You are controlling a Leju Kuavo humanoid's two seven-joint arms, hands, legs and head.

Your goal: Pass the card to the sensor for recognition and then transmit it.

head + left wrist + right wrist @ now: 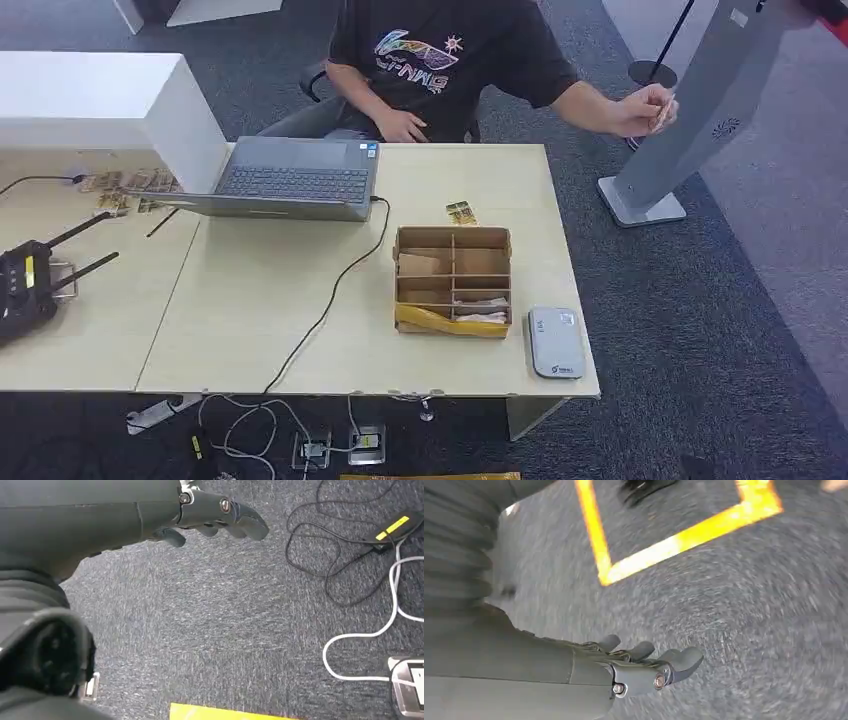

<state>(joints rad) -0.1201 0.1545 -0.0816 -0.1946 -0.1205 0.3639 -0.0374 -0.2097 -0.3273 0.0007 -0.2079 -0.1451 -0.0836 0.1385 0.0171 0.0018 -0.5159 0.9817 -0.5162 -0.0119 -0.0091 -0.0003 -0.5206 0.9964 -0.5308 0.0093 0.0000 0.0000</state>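
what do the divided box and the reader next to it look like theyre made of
Box: likely corrugated cardboard, matte brown, with thin slotted dividers and a yellow strip along its front edge. Reader: probably moulded plastic, smooth light grey with rounded corners and a slight sheen.

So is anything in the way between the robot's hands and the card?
Yes. The person holds the card past the table's far right corner, so the table lies between. Both hands, left and right, hang over the floor.
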